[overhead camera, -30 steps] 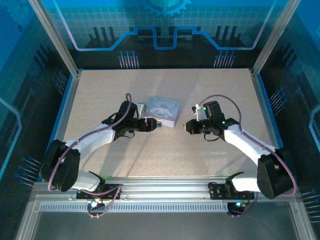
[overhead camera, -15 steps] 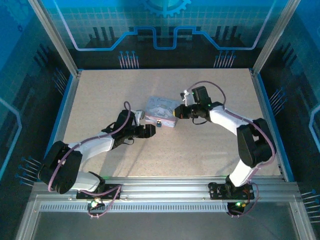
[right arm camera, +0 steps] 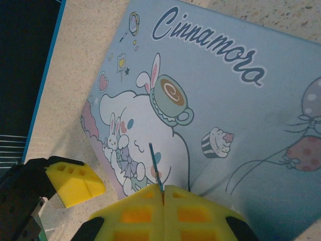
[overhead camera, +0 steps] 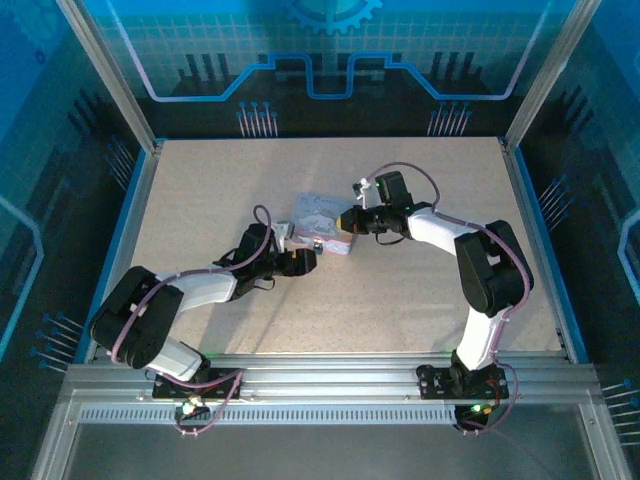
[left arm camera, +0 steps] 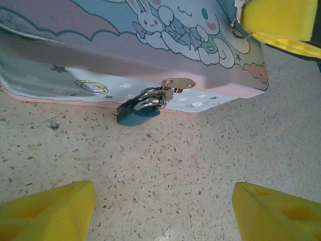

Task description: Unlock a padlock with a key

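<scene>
A small dark-blue padlock (left arm camera: pixel 137 111) hangs by its metal shackle from the hasp (left arm camera: pixel 174 84) on the front wall of a pastel cartoon-printed tin (left arm camera: pixel 100 30), its body resting on the table. In the top view the padlock (overhead camera: pixel 316 242) sits at the tin's (overhead camera: pixel 315 213) near edge. My left gripper (left arm camera: pixel 163 216) stands open, low over the table a short way in front of the padlock and not touching it. My right gripper (right arm camera: pixel 163 193) is shut on the key (right arm camera: pixel 155 166), whose thin blade pokes out edge-on over the tin's lid (right arm camera: pixel 230 100).
The tin lies mid-table, and both grippers (overhead camera: pixel 308 258) (overhead camera: pixel 343 219) crowd its near and right sides. The right gripper's yellow finger (left arm camera: pixel 281 22) and a small metal ring (left arm camera: pixel 238 30) hang over the tin's right corner. A blue rim (overhead camera: pixel 135 215) borders the speckled tabletop.
My right arm has swung left and away from me, carrying the key from open table over the tin's lid. My left gripper has pulled back slightly towards me, still facing the padlock.
</scene>
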